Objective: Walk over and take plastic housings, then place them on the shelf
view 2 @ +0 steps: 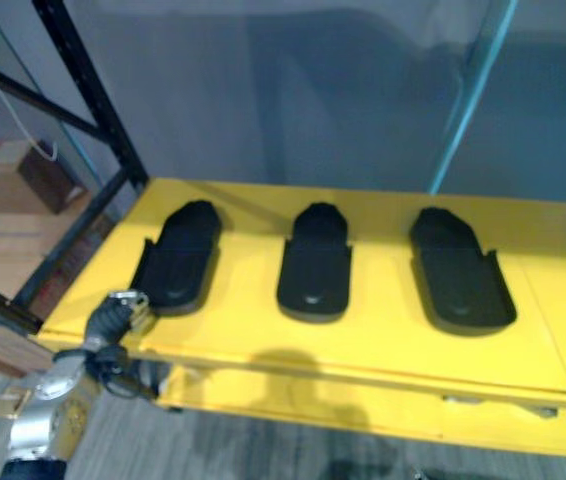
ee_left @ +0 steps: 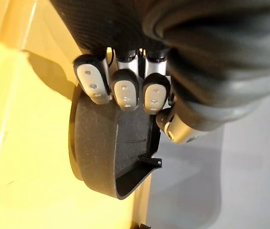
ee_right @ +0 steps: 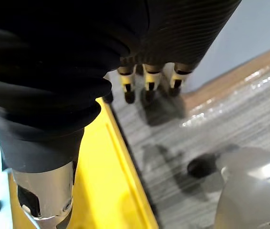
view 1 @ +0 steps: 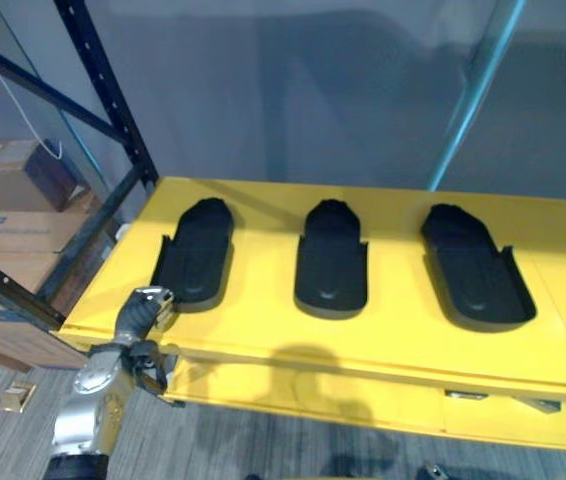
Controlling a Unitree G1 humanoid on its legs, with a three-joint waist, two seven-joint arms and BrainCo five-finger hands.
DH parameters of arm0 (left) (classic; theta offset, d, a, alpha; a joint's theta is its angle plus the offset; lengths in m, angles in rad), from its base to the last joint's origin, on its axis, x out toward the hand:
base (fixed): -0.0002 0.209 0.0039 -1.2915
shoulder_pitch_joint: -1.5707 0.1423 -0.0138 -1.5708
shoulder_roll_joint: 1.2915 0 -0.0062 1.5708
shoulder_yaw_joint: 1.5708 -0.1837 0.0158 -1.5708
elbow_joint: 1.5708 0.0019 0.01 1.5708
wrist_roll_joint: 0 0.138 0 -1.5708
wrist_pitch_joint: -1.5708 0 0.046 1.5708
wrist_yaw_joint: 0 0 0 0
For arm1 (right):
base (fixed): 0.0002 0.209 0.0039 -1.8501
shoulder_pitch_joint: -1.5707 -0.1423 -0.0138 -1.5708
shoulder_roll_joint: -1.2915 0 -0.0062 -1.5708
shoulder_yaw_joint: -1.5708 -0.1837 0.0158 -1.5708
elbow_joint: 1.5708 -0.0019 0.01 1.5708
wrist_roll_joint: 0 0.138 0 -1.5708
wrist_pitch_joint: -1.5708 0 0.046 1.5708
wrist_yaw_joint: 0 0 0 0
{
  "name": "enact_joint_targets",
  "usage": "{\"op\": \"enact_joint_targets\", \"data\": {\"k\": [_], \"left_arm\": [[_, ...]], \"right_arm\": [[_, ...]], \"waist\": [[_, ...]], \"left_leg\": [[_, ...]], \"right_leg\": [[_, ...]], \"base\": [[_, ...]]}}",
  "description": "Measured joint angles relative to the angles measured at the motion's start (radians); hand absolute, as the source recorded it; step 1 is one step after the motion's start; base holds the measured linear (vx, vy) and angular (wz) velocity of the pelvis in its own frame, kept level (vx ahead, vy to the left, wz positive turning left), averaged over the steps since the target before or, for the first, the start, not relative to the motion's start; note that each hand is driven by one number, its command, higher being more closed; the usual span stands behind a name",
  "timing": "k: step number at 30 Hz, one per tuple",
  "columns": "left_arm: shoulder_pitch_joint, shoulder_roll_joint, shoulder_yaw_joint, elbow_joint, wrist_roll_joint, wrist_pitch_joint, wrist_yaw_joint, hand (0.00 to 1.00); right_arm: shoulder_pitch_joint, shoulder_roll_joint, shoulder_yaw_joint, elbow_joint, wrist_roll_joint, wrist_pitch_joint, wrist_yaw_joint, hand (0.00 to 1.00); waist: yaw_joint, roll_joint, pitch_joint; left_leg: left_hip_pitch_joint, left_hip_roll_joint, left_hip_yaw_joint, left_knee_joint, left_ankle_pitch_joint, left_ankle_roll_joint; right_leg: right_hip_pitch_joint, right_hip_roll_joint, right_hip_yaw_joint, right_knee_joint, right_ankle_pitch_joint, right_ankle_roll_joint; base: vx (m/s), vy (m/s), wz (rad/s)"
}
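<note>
Left hand (view 1: 145, 306), silver fingers closed on leftmost of three matte black scooped housings (view 1: 195, 250) on smooth yellow shelf (view 1: 403, 345).

Robot arm and hands: finish as observed

The left arm (view 1: 88, 400) is showing a silver-grey shell in rounded segments. The left hand (ee_left: 125, 93) is wearing a dark ribbed cover (ee_left: 211, 57) over its back and wrist. Its fingers (ee_left: 93, 78) are presenting pale silver plates framed in black, each carrying small round dots. The right hand (ee_right: 147, 81) is showing the same ribbed cover, with silver fingers ending in dark tips.
</note>
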Motion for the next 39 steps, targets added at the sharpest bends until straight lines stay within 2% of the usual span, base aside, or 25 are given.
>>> {"op": "enact_joint_targets", "data": {"k": [2, 4, 6, 7, 8, 10, 11, 12, 13, 15, 16, 18, 21, 22, 25, 29, 30, 32, 34, 39], "left_arm": [[0.0, 0.0, 0.005, -0.022, 0.001, -0.031, 0.004, 1.0], [0.0, 0.0, 0.038, -0.115, 0.023, -0.109, 0.052, 1.0], [0.001, -0.002, 0.066, -0.17, 0.051, -0.165, 0.095, 1.0], [0.001, -0.003, 0.109, -0.23, 0.084, -0.244, 0.153, 1.0], [0.001, -0.003, 0.127, -0.253, 0.095, -0.276, 0.173, 1.0], [0.001, -0.02, 0.175, -0.315, 0.137, -0.387, 0.237, 1.0], [0.002, -0.031, 0.186, -0.334, 0.144, -0.405, 0.246, 1.0], [0.004, -0.056, 0.201, -0.367, 0.189, -0.446, 0.285, 1.0], [0.007, -0.066, 0.206, -0.381, 0.219, -0.466, 0.313, 1.0], [0.014, -0.093, 0.238, -0.42, 0.336, -0.519, 0.431, 1.0], [0.018, -0.095, 0.249, -0.427, 0.363, -0.526, 0.466, 1.0], [0.05, -0.104, 0.295, -0.443, 0.418, -0.556, 0.593, 1.0], [0.092, -0.133, 0.358, -0.439, 0.441, -0.555, 0.701, 1.0], [0.1, -0.136, 0.365, -0.435, 0.44, -0.551, 0.714, 1.0], [0.128, -0.161, 0.39, -0.334, 0.438, -0.498, 0.721, 1.0], [0.18, -0.168, 0.364, -0.119, 0.462, -0.392, 0.711, 1.0], [0.197, -0.178, 0.328, -0.04, 0.482, -0.368, 0.699, 0.0], [0.208, -0.199, 0.299, 0.045, 0.481, -0.349, 0.685, 0.0], [0.242, -0.233, 0.253, 0.161, 0.447, -0.337, 0.624, 0.0], [0.28, -0.277, 0.14, 0.33, 0.414, -0.339, 0.543, 0.0]], "right_arm": [[0.0, 0.001, 0.0, 0.0, 0.001, -0.001, 0.0, 0.0], [0.002, 0.008, 0.001, 0.0, 0.004, -0.009, -0.002, 0.0], [0.004, 0.011, 0.0, 0.008, 0.011, -0.016, -0.003, 0.0], [0.005, 0.013, 0.0, 0.016, 0.016, -0.017, -0.006, 0.0], [0.005, 0.014, 0.0, 0.018, 0.021, -0.018, -0.007, 0.0], [0.005, 0.014, 0.001, 0.036, 0.022, -0.02, -0.011, 0.0], [0.005, 0.014, 0.002, 0.04, 0.023, -0.02, -0.011, 0.0], [0.005, 0.014, 0.014, 0.044, 0.023, -0.021, -0.011, 0.0], [0.005, 0.015, 0.019, 0.046, 0.023, -0.021, -0.011, 0.0], [0.002, 0.021, 0.029, 0.048, 0.024, -0.021, -0.013, 0.0], [0.003, 0.021, 0.042, 0.048, 0.024, -0.021, -0.015, 0.0], [0.002, 0.021, 0.06, 0.054, 0.028, -0.021, -0.021, 0.0], [0.0, 0.02, 0.061, 0.072, 0.028, -0.021, -0.02, 0.0], [0.001, 0.02, 0.061, 0.072, 0.028, -0.021, -0.02, 0.0], [-0.001, 0.014, 0.062, 0.069, 0.027, -0.015, -0.018, 0.0], [-0.024, 0.009, 0.089, 0.065, 0.026, -0.005, -0.012, 0.0], [-0.027, 0.009, 0.088, 0.052, 0.027, 0.003, -0.005, 0.0], [-0.027, 0.008, 0.088, 0.041, 0.027, 0.005, 0.0, 0.0], [-0.032, 0.008, 0.088, 0.038, 0.028, 0.007, 0.001, 0.0], [-0.031, 0.01, 0.085, 0.038, 0.03, 0.008, 0.003, 0.0]], "waist": [[0.002, 0.0, 0.0], [0.001, -0.002, -0.001], [0.003, -0.002, -0.011], [0.004, -0.002, -0.024], [0.005, -0.002, -0.026], [0.018, 0.003, -0.042], [0.023, 0.004, -0.044], [0.028, 0.005, -0.045], [0.031, 0.005, -0.045], [0.041, 0.003, -0.046], [0.039, 0.0, -0.049], [0.039, -0.007, -0.053], [0.055, -0.012, -0.057], [0.055, -0.013, -0.058], [0.06, -0.012, -0.055], [0.066, -0.008, -0.054], [0.065, -0.008, -0.049], [0.064, -0.007, -0.041], [0.064, -0.011, -0.028], [0.059, -0.017, -0.014]], "left_leg": [[0.0, 0.0, -0.002, 0.0, 0.0, 0.0], [-0.002, -0.001, -0.023, 0.0, 0.001, 0.001], [-0.009, 0.001, -0.027, 0.004, 0.002, 0.001], [-0.018, 0.001, -0.035, 0.004, 0.005, 0.001], [-0.018, 0.001, -0.038, 0.004, 0.005, 0.001], [-0.018, 0.002, -0.046, 0.004, 0.005, 0.001], [-0.018, 0.002, -0.047, 0.004, 0.005, 0.001], [-0.019, 0.001, -0.049, 0.004, 0.005, 0.001], [-0.02, 0.001, -0.051, 0.004, 0.005, 0.002], [-0.024, -0.001, -0.069, -0.001, 0.007, 0.003], [-0.029, -0.003, -0.078, -0.001, 0.01, 0.004], [-0.038, -0.004, -0.101, -0.001, 0.019, 0.005], [-0.042, -0.004, -0.117, -0.001, 0.025, 0.0], [-0.048, -0.004, -0.126, -0.001, 0.027, 0.001], [-0.056, -0.006, -0.163, -0.001, 0.041, 0.0], [-0.052, -0.003, -0.17, -0.001, 0.046, -0.002], [-0.055, -0.004, -0.186, -0.001, 0.048, -0.003], [-0.055, -0.004, -0.189, -0.001, 0.048, -0.003], [-0.053, -0.004, -0.191, -0.001, 0.048, -0.003], [-0.052, -0.003, -0.189, 0.0, 0.047, -0.004]], "right_leg": [[0.001, 0.0, -0.001, 0.0, 0.0, 0.0], [0.006, -0.001, -0.015, 0.0, 0.0, 0.0], [0.005, -0.001, -0.017, 0.001, 0.0, 0.0], [0.0, -0.002, -0.024, 0.001, 0.0, 0.0], [0.002, -0.002, -0.025, 0.002, 0.0, 0.0], [0.005, -0.003, -0.029, 0.006, 0.0, 0.0], [0.006, -0.003, -0.029, 0.007, 0.0, 0.0], [0.007, -0.004, -0.03, 0.011, 0.0, 0.0], [0.008, -0.004, -0.032, 0.013, -0.001, -0.001], [0.008, -0.007, -0.048, 0.021, -0.007, -0.002], [0.008, -0.008, -0.055, 0.023, -0.01, 0.0], [0.007, -0.009, -0.075, 0.033, -0.018, 0.0], [0.009, -0.006, -0.09, 0.039, -0.024, -0.004], [0.009, -0.005, -0.099, 0.039, -0.025, -0.004], [0.015, -0.005, -0.138, 0.039, -0.029, -0.01], [0.022, 0.0, -0.144, 0.038, -0.037, -0.02], [0.024, 0.0, -0.16, 0.039, -0.039, -0.02], [0.024, 0.0, -0.162, 0.043, -0.043, -0.018], [0.024, -0.001, -0.162, 0.05, -0.05, -0.014], [0.023, -0.001, -0.162, 0.053, -0.054, -0.008]], "base": [[0.0, -0.003, 0.02], [0.0, -0.008, 0.13], [0.02, -0.004, 0.14], [0.03, 0.0, 0.14], [0.02, 0.007, 0.17], [0.0, 0.011, 0.1], [-0.01, 0.011, 0.05], [0.0, 0.0, 0.0], [-0.04, 0.002, 0.07], [-0.05, -0.008, 0.19], [-0.04, -0.018, 0.31], [-0.02, -0.028, 0.32], [-0.01, -0.03, 0.17], [0.0, -0.039, 0.37], [0.0, -0.036, 0.35], [-0.01, -0.045, 0.08], [0.0, -0.034, 0.2], [0.0, -0.015, 0.12], [0.0, 0.0, 0.0], [0.02, -0.003, 0.0]]}}
